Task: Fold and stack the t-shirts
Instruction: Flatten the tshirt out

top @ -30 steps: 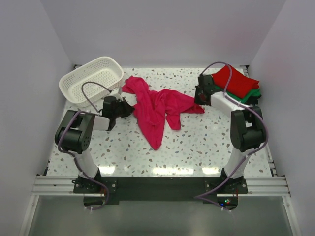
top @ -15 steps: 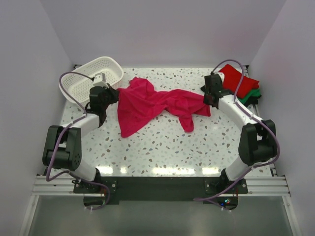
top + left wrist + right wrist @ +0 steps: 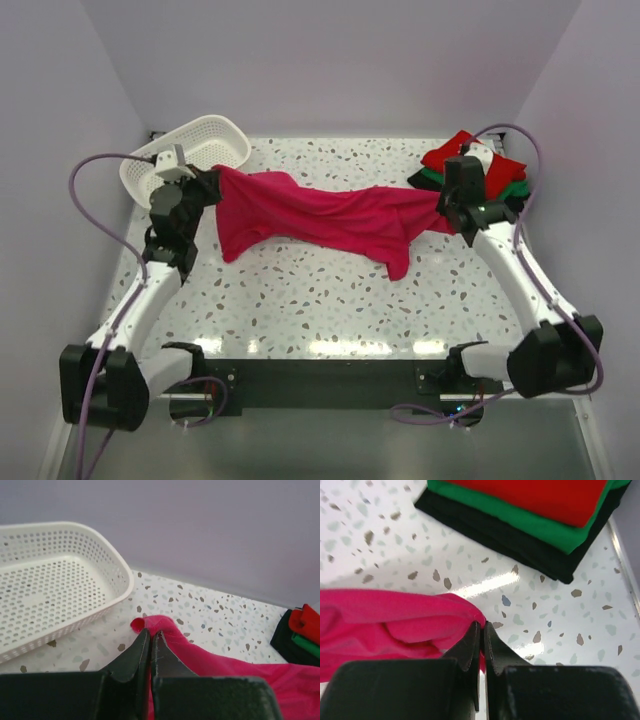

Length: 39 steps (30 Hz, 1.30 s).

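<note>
Now that both arms have swung apart, the soft magenta-pink cloth t-shirt (image 3: 320, 215) is drawn out long between them over the speckled white desk (image 3: 320, 300), no longer bunched in the middle. The left claw (image 3: 205, 187) is pinched tight on one edge beside the white plastic lattice basket (image 3: 195, 140). The right claw (image 3: 447, 205) is clamped on the opposite edge, near the folded red, green and black t-shirts (image 3: 503, 166). Spreading looks nearly done, with folding next. No brand or writing is readable.

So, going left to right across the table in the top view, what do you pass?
white basket → magenta-pink t-shirt, stretched across the middle → stack of red, green and black t-shirts
</note>
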### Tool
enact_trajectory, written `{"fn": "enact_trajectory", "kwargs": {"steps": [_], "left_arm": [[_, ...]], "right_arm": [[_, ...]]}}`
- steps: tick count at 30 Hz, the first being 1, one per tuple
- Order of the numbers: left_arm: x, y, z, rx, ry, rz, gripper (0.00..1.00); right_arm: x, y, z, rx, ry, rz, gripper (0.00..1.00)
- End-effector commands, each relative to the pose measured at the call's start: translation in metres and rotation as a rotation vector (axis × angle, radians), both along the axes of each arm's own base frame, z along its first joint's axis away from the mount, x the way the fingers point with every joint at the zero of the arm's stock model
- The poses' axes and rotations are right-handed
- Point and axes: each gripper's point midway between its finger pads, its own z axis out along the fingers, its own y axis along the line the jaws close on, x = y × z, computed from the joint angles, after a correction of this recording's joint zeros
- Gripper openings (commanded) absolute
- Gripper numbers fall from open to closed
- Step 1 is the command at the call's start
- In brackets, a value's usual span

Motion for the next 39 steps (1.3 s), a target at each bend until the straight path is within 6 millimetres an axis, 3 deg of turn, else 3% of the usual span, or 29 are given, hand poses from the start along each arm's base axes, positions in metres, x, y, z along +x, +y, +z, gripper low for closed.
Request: {"fn": "enact_trajectory", "kwargs": {"steps": [1,4,5,7,8,11,14,17,20,21,22,23,24,26,27,28,30,31,32,34,39], "left_arm": [[-0.023,0.016,0.046,0.042,-0.102,0.061,0.00],[-0.047,0.027,0.077,0.062,-0.159,0.103,0.00],[-0.057,0.029,0.096,0.061,-0.199,0.110,0.00],[-0.066,0.030,0.099,0.077,-0.185,0.111,0.00],[-0.074,0.031,0.112,0.076,-0.215,0.111,0.00],[-0.087,0.033,0.124,0.077,-0.248,0.116,0.00],[-0.088,0.032,0.131,0.077,-0.261,0.109,0.00],[-0.072,0.022,0.131,0.079,-0.272,0.062,0.00],[-0.029,0.010,0.098,0.089,-0.180,0.016,0.00],[-0.003,0.006,0.074,0.098,-0.117,0.007,0.00],[0.011,0.005,0.060,0.105,-0.080,0.004,0.00],[0.037,0.001,0.034,0.118,-0.016,-0.005,0.00],[0.049,-0.001,0.021,0.120,0.013,-0.017,0.00],[0.077,-0.012,-0.011,0.127,0.079,-0.068,0.01],[0.084,-0.015,-0.020,0.126,0.100,-0.081,0.20],[0.088,-0.017,-0.029,0.116,0.124,-0.089,0.31],[0.089,-0.017,-0.045,0.099,0.160,-0.077,0.56],[0.085,-0.014,-0.049,0.081,0.169,-0.059,0.59],[0.073,-0.011,-0.056,0.077,0.182,-0.046,0.61],[0.058,-0.009,-0.066,0.073,0.201,-0.025,0.61],[-0.001,0.000,-0.123,0.105,0.357,0.031,0.51]], "right_arm": [[-0.027,-0.016,0.054,0.000,-0.146,-0.051,0.00],[-0.049,-0.021,0.086,0.019,-0.237,-0.054,0.00],[-0.056,-0.022,0.095,0.025,-0.261,-0.052,0.00],[-0.067,-0.025,0.108,0.031,-0.293,-0.054,0.00],[-0.076,-0.027,0.119,0.037,-0.332,-0.054,0.00],[-0.091,-0.033,0.136,0.035,-0.381,-0.065,0.00],[-0.094,-0.037,0.143,0.025,-0.401,-0.078,0.00],[-0.082,-0.037,0.140,0.011,-0.404,-0.090,0.00],[-0.054,-0.036,0.127,-0.018,-0.371,-0.106,0.00],[-0.046,-0.036,0.122,-0.032,-0.355,-0.110,0.00],[-0.028,-0.037,0.111,-0.059,-0.320,-0.130,0.00],[-0.009,-0.039,0.099,-0.078,-0.286,-0.145,0.00],[-0.009,-0.043,0.099,-0.082,-0.284,-0.156,0.00],[0.018,-0.050,0.075,-0.086,-0.229,-0.173,0.00],[0.027,-0.053,0.069,-0.082,-0.220,-0.179,0.00],[0.042,-0.054,0.049,-0.087,-0.167,-0.180,0.06],[0.055,-0.057,0.033,-0.084,-0.120,-0.175,0.34],[0.061,-0.056,0.028,-0.083,-0.096,-0.167,0.64],[0.066,-0.052,0.012,-0.078,-0.054,-0.151,0.69],[0.070,-0.046,0.001,-0.052,-0.037,-0.127,0.72],[0.071,-0.021,0.001,0.066,-0.082,-0.028,0.74]]}}
